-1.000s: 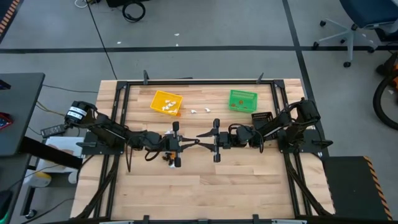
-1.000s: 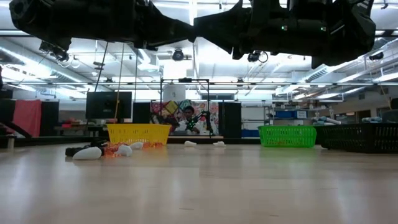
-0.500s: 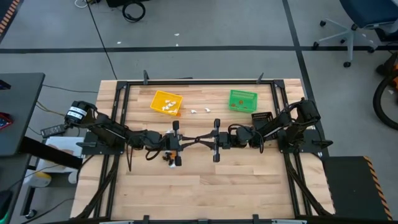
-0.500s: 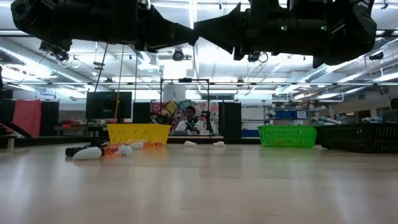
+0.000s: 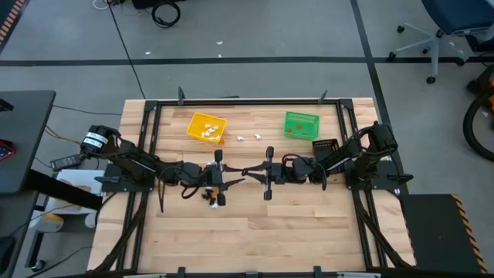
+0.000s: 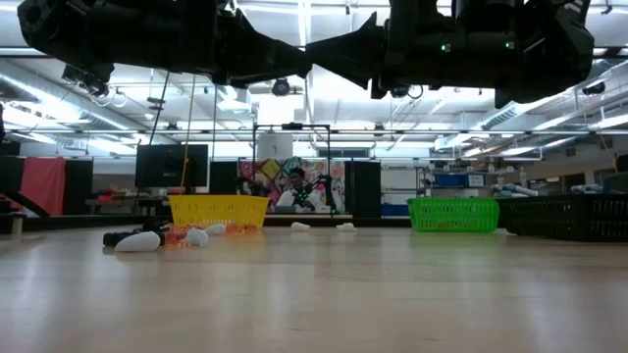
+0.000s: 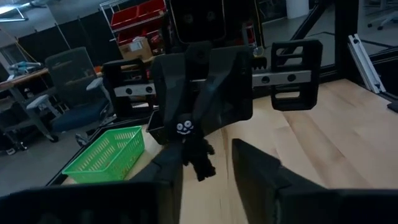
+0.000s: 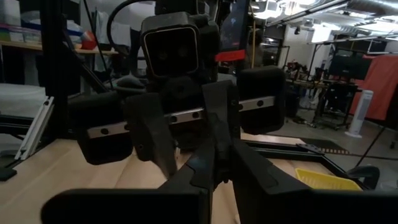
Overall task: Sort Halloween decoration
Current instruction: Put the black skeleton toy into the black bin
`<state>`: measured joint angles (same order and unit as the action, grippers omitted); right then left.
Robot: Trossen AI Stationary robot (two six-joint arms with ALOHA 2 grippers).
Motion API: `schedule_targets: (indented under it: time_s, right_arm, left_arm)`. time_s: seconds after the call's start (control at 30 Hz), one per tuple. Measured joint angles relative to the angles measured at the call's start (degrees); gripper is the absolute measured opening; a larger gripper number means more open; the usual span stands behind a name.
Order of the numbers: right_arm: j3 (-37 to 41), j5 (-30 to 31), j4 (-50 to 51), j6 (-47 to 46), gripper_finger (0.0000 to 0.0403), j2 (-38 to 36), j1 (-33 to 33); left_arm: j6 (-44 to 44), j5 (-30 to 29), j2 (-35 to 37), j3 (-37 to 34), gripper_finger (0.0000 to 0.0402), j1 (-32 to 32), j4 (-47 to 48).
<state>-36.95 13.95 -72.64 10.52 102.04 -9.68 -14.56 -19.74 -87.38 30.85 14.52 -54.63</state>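
My two grippers meet tip to tip, level, above the middle of the table. A small black Halloween decoration with a white face (image 7: 186, 144) hangs between them. My right gripper (image 5: 248, 171) is shut on it. My left gripper (image 5: 238, 179) is open, its fingers (image 7: 255, 168) standing on either side of the figure. More trinkets lie on the table below the left arm (image 5: 209, 197). White ones (image 5: 247, 138) lie between the bins, and some sit in the yellow bin (image 5: 207, 127). My right gripper pinches the black figure's upper end (image 7: 184, 129) between its two fingertips. It comes in level from the table's right side. The figure's body hangs below the fingertips, clear of the table.
A yellow bin and a green bin (image 5: 300, 123) stand near the far edge, and a black bin (image 5: 325, 145) by the right arm. In the low view white trinkets (image 6: 137, 241) lie on the wood in front of the yellow bin (image 6: 218, 211). A person sits in the room behind.
My right gripper has shut on the black figure held out by my left gripper. After that my left gripper opened and let go. Both arms have kept their place above the table's middle.
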Motion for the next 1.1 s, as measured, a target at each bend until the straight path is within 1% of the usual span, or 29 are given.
schedule_targets:
  time_s: [0.1,0.2,0.83,0.97,1.1]
  right_arm:
    - [0.00,0.16,-0.04,0.00,0.0042,0.00,0.01]
    - [0.00,0.16,-0.04,0.00,0.0042,0.00,0.01]
    - [0.09,0.09,0.57,0.13,0.0043,0.00,-0.06]
    - [0.09,0.09,5.96,-0.48,0.0044,-1.66,-0.06]
    - [0.09,0.13,19.57,-5.03,0.0044,-5.80,-0.06]
  left_arm:
    - [0.19,0.04,0.00,0.00,0.0138,0.02,0.04]
    - [0.24,-0.38,0.00,0.00,0.0149,0.05,0.15]
    - [0.41,-3.57,0.00,0.07,0.0151,0.09,4.49]
    - [1.56,-4.07,0.00,0.07,0.0151,0.09,7.47]
    - [5.42,-4.69,0.00,0.07,0.0151,0.39,13.17]
